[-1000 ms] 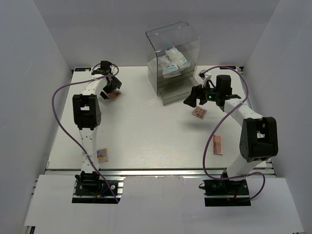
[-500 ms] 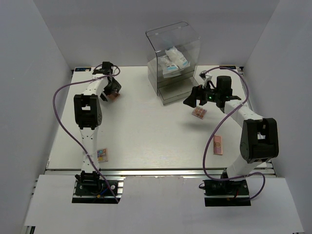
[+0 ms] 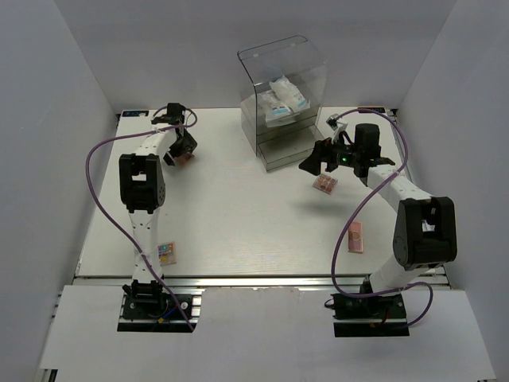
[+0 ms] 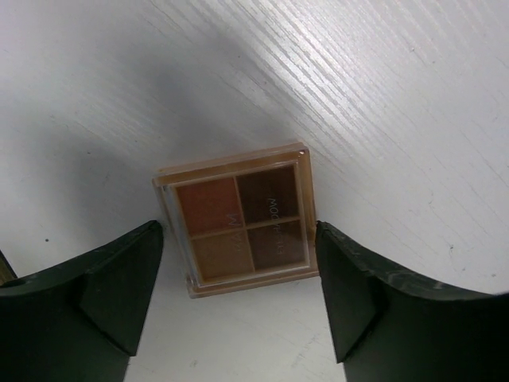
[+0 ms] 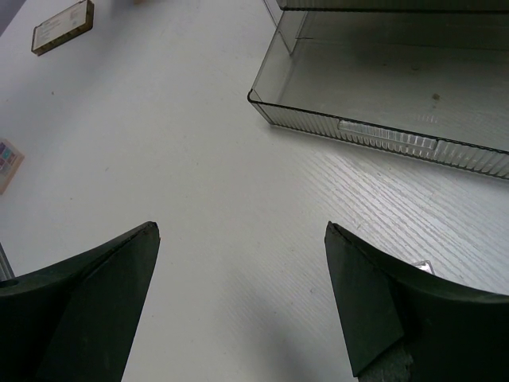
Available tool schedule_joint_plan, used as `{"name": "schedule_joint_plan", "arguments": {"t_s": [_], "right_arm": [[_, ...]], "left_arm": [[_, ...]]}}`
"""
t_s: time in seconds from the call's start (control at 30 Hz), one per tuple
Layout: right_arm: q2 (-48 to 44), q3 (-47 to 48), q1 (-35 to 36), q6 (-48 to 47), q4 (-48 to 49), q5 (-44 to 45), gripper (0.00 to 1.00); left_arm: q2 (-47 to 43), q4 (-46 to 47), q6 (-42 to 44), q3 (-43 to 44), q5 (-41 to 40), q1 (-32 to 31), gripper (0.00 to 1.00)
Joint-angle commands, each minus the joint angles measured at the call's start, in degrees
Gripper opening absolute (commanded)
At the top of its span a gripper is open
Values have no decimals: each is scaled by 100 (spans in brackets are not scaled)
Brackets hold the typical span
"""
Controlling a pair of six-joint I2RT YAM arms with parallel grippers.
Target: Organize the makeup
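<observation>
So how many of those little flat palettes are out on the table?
At least 5: a brown palette back left, a pink palette near the open drawer, a long palette front right, a colourful palette front left, one face down near the left arm. More may be hidden.

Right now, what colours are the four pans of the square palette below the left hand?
Square tan-framed palette: orange, dark brown, tan, reddish brown. Left wrist view.

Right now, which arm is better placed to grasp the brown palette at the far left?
Left. The left claw stands open around the palette; the right claw hovers by the clear drawer.
</observation>
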Motion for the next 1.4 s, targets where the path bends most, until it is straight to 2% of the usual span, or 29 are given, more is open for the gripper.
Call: {"name": "schedule_joint_plan", "arguments": {"t_s": [0.0,0.33,0.7,0.97,1.13,1.33,1.37], "right_arm": [[-260,-48,-26,3,203,-146,89],[-251,-57,-26,3,211,-146,89],[-242,-74,-35,144,211,-164,89],[-286,-109,-34,161,220,-155,89],[-295,-92,-35,170,212,-164,89],[-356,-22,-26,83,141,-146,89],[-426,-30,-34,47,115,-85,89]], "left_arm": [[223,-718,316,-202,-333,56,89],[249,-551,342,-185,-52,47,98],[398,-533,61,79,125,-5,98],[381,-656,228,-122,-148,-5,91],[197,-534,307,-508,-236,-5,74],[-330,107,439,-922,211,-23,34],[-444,439,517,-1097,499,-75,31]]}}
